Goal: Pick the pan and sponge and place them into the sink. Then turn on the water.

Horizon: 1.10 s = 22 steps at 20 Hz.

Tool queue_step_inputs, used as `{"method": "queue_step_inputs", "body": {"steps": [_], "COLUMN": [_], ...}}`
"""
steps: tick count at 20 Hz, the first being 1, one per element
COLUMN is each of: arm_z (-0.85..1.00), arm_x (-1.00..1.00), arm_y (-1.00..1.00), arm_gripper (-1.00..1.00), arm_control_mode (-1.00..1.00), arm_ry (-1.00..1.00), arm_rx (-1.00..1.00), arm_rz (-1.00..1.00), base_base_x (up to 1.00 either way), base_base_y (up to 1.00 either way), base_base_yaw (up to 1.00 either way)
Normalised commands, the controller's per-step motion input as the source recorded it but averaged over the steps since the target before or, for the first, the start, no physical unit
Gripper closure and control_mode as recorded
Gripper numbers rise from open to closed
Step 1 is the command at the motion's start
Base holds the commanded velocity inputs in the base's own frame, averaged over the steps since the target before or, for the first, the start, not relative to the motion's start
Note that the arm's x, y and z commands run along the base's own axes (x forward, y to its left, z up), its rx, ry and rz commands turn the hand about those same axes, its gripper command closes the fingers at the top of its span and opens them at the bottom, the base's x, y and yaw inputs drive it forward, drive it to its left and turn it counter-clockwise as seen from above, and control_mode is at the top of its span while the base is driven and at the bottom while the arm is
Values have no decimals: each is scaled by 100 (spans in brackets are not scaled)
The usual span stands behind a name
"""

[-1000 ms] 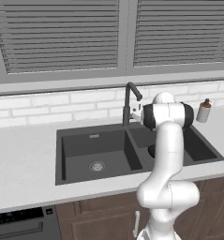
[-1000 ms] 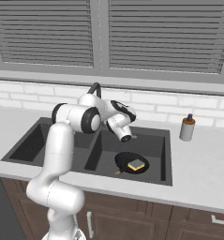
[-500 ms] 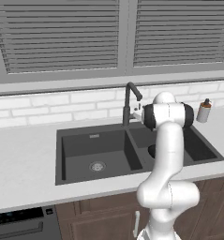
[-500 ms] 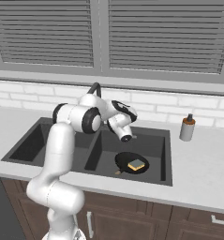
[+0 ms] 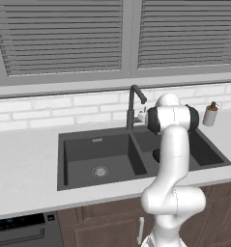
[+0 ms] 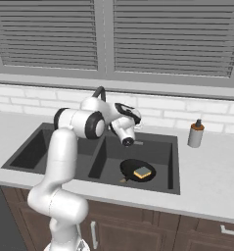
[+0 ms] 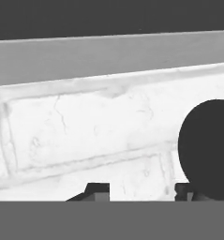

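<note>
The pan [image 6: 137,170] lies flat on the floor of the sink's [image 6: 45,162] right basin, toward that basin's front. The sponge [image 6: 142,172] rests inside the pan, yellow layer showing along its side, a little toward 3 o'clock of the pan's middle. In the left base view only a dark sliver of the pan [image 5: 156,155] peeks out beside the arm, at about 3 o'clock from the left basin's round drain [image 5: 100,171].

The faucet [image 5: 133,105] stands at the back rim, at 12 o'clock from the divider between the basins. No stream falls from its spout.

The gripper [image 6: 136,117] is held up at the back of the right basin, at roughly 12 o'clock from the pan and well above it, close to the faucet and facing the white brick wall [image 5: 49,108]. In the hand view two dark fingertips [image 7: 97,191] rise well apart with nothing between them, so the jaws are released; a round black shape [image 7: 208,145] sits at 3 o'clock, just above the right tip.

A soap bottle [image 6: 195,134] stands on the counter [image 6: 211,171] at 2 o'clock from the pan, outside the sink.
</note>
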Motion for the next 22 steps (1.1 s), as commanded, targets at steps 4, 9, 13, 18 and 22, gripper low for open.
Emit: {"method": "queue_step_inputs", "body": {"steps": [4, 9, 13, 18, 22], "arm_z": [-13, -21, -25, -9, 15], "arm_x": [44, 54, 57, 9, -72], "arm_y": [-98, -100, -100, -98, -91], "arm_gripper": [100, 100, 100, 100, 100], "arm_control_mode": [-100, -100, -100, -100, -100], "arm_ry": [17, 18, 19, 8, -12], "arm_rx": [10, 13, 12, 18, 26], "arm_rz": [-12, -14, -13, -5, 0], "base_base_x": [0, 0, 0, 0, 0], "base_base_y": [0, 0, 0, 0, 0], "base_base_yaw": [0, 0, 0, 0, 0]}}
